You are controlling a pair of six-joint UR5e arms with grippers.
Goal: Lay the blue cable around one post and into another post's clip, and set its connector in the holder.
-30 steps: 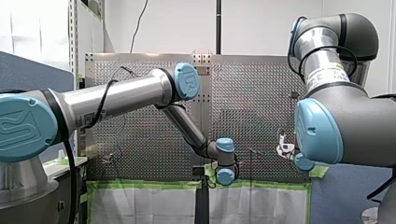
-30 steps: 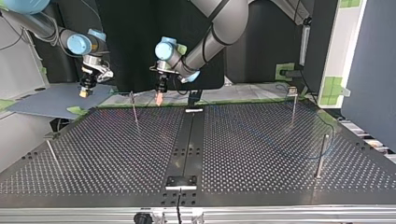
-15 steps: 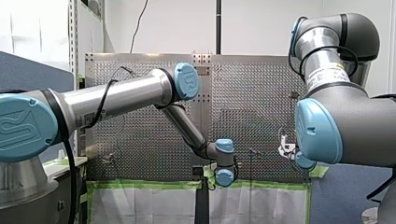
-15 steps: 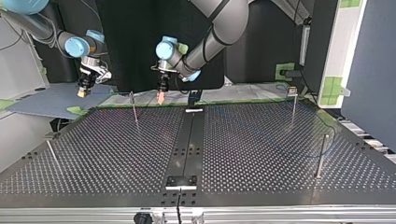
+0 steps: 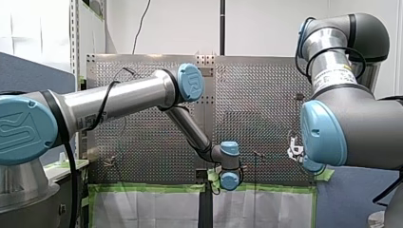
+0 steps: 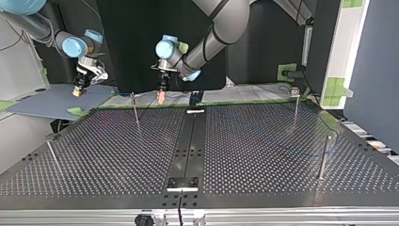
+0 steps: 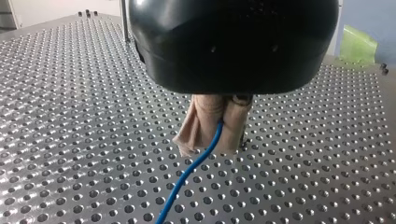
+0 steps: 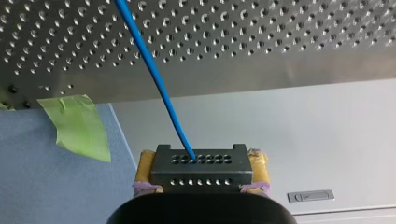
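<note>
Blue cable (image 7: 188, 171) is pinched in my left gripper (image 7: 212, 148): beige pads (image 7: 198, 123) pressed together on it, just above the perforated table (image 7: 70, 116), with the line dropping away beneath the gripper towards the plate.

Over to my right gripper (image 8: 201, 162): yellow pads (image 8: 145, 164) are clamped on either side of the black connector (image 8: 198, 173). The cable comes out of the connector's upper face and runs off over the table's edge. This gripper hangs off the table, with a strip of green tape (image 8: 79, 123) beside it.

From the top view, my right gripper (image 6: 76, 92) sits at the far left, beyond the table's far edge. My left gripper (image 6: 161, 97) is at the far edge, left of the centre strip and just right of a thin post (image 6: 135, 109).

On the right half of the table the cable shows only as a faint blue sweep, curving out from the far middle to the near right post (image 6: 323, 157). I cannot tell whether it wraps around that post. The far right post (image 6: 295, 106) carries a small block on top, and the cable runs back to it from the near right post. A black block (image 6: 183, 182) sits at the near end of the centre strip, well apart from the connector.
</note>
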